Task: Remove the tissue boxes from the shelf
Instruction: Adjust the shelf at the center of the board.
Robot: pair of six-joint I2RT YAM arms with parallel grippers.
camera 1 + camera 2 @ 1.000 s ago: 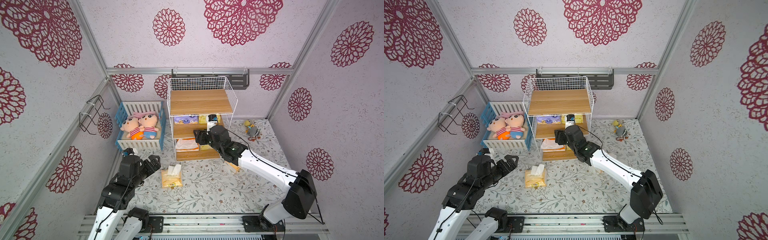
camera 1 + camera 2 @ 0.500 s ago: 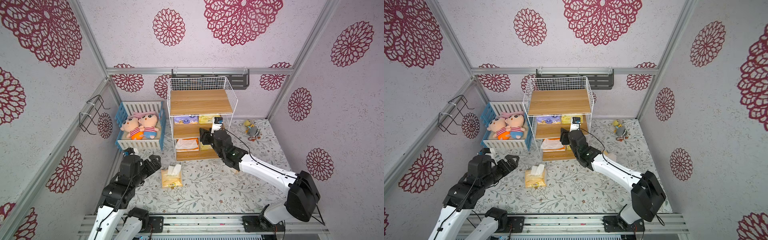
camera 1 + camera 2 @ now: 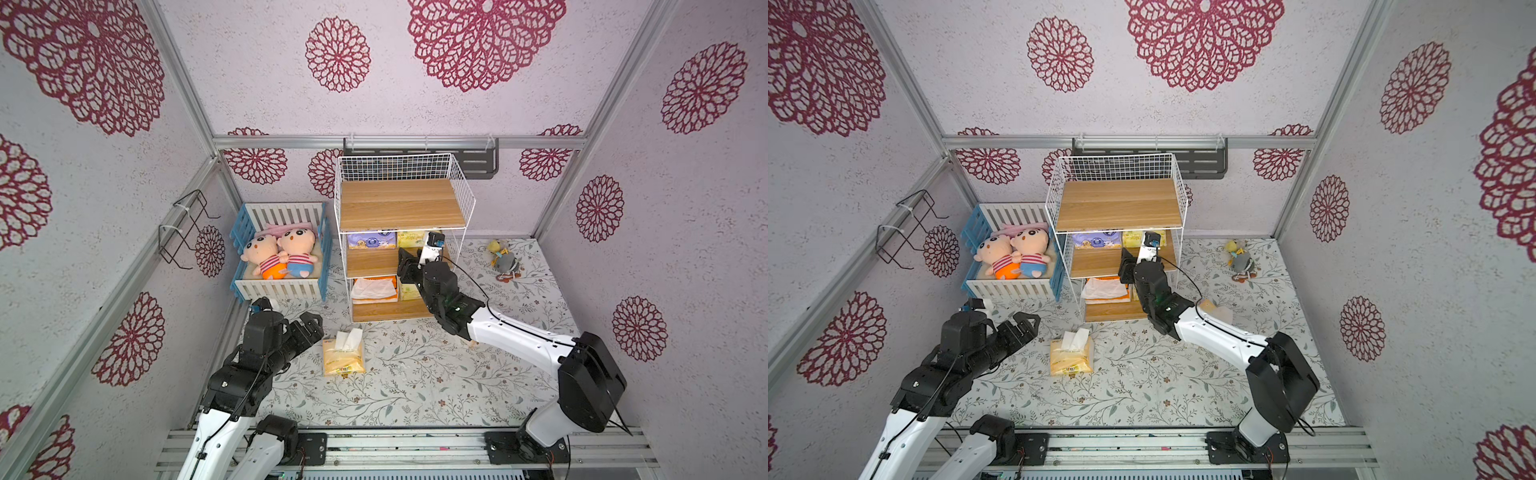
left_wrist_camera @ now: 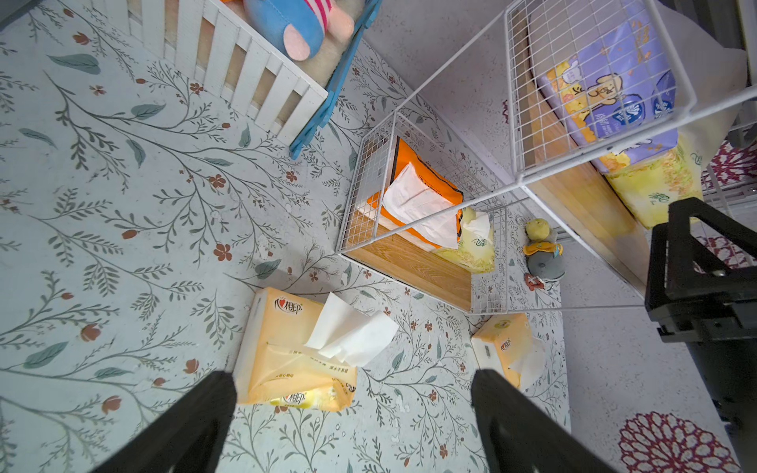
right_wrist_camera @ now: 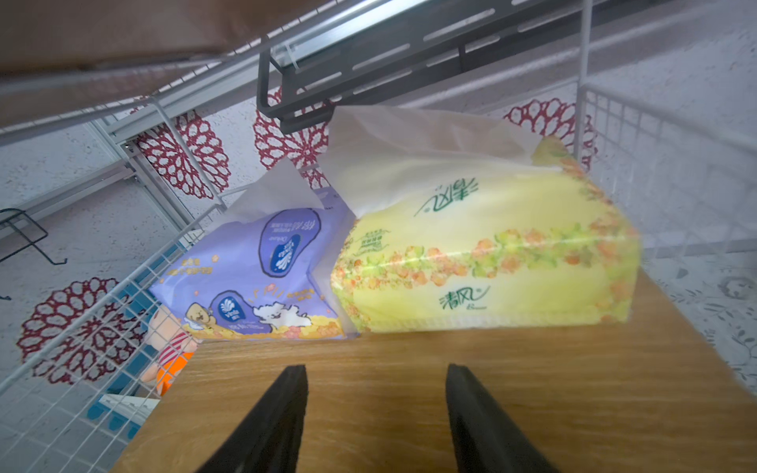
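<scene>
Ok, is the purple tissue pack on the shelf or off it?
On it: the purple tissue pack lies on the middle board of the shelf, beside the yellow-green pack.

Both top views: high over the front rail (image 3: pixel 415 449), angled down toward the back wall (image 3: pixel 511 208) — whole floor (image 3: pixel 415 374) and shelf (image 3: pixel 1121 203) in frame, near-identical, slight sideways offset. Left wrist cam: above the floor off the shelf's front-left corner, mid-range. Right wrist cam: at the front edge of the shelf's middle tier, looking in, close on purple pack (image 5: pixel 262 270) and yellow-green pack (image 5: pixel 483 262) — left wrist sees both too.
</scene>
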